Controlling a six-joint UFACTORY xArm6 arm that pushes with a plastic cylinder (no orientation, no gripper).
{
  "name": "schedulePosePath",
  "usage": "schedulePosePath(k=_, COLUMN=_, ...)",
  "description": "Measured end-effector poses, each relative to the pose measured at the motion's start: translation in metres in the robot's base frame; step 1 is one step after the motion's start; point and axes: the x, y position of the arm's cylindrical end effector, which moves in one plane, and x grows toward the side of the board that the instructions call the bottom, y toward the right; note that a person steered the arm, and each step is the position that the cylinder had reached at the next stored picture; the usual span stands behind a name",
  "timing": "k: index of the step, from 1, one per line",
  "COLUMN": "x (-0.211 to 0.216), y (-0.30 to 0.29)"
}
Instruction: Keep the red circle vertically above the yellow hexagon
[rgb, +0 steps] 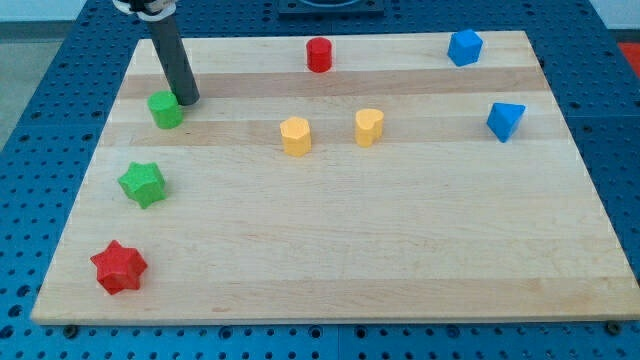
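Note:
The red circle (318, 54) stands near the view's top, a little left of centre. The yellow hexagon (295, 136) lies below it, slightly to the left. A yellow heart (369, 127) sits just right of the hexagon. My tip (188, 100) is at the upper left of the board, touching or almost touching the upper right side of a green block (165, 109), far left of both the red circle and the yellow hexagon.
A green star (143, 184) and a red star (119, 267) lie along the left side. A blue block (465, 47) is at the top right and a blue triangular block (505, 120) at the right. The wooden board (400, 250) rests on a blue perforated table.

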Motion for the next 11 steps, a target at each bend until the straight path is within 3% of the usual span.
schedulePosePath(k=2, x=0.000, y=-0.003)
schedulePosePath(k=4, x=-0.012, y=0.132)
schedulePosePath(k=5, x=-0.041, y=0.226)
schedulePosePath(k=6, x=-0.068, y=0.276)
schedulePosePath(k=8, x=-0.102, y=0.250)
schedulePosePath(k=10, x=-0.102, y=0.235)
schedulePosePath(k=11, x=-0.102, y=0.175)
